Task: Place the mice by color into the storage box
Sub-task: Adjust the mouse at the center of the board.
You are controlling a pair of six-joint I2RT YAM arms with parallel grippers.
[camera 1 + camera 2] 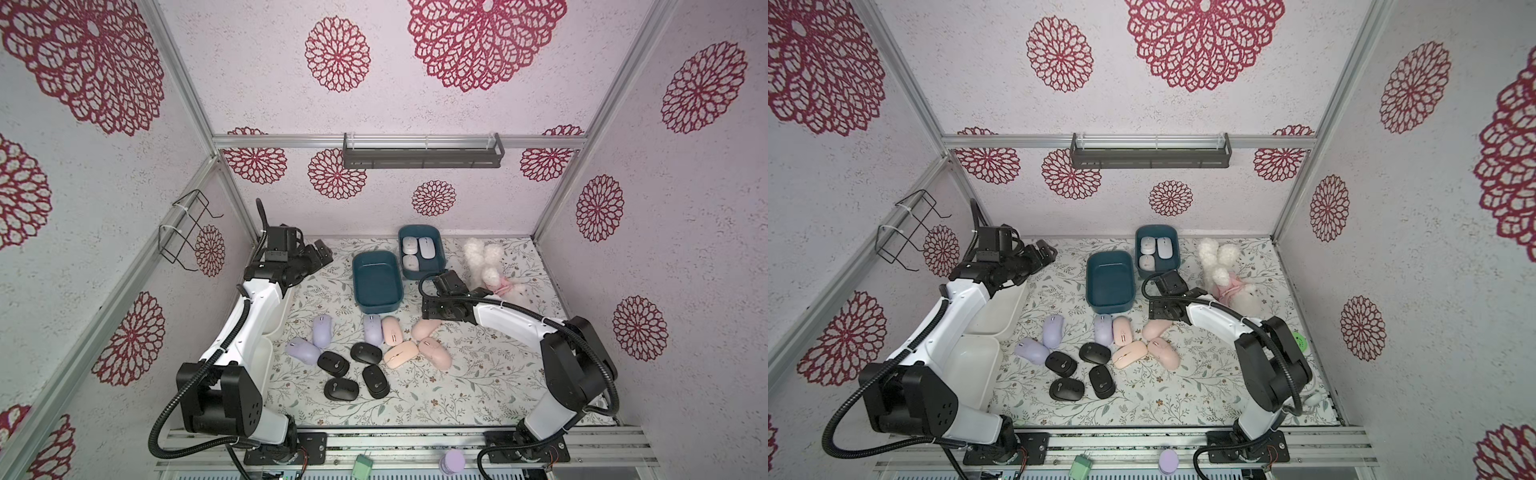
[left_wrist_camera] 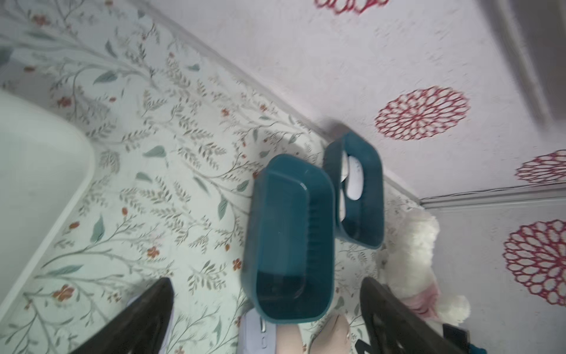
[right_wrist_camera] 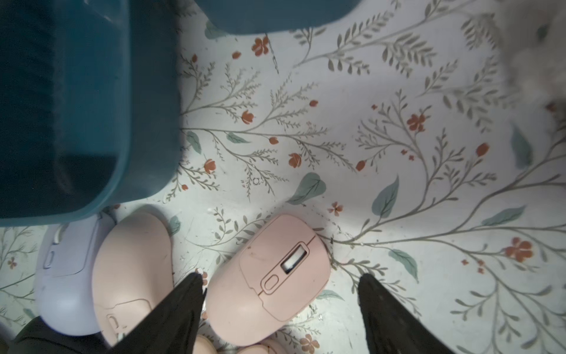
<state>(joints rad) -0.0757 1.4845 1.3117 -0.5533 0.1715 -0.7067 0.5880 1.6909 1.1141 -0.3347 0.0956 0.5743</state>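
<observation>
Pink mouse (image 3: 266,282) lies between the right claw's (image 3: 281,274) fingers, which stand wide apart.

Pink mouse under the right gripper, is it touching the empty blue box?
Apart. Right wrist view shows flowery cloth between pink mouse and empty blue box.

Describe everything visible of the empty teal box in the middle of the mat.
The empty teal box is a rounded rectangle with an open top, smooth and plastic-looking, with nothing inside. It stands upright on the floral mat, close beside the second teal box holding white mice; whether they touch is unclear. A lilac mouse lies near its front wall.
</observation>
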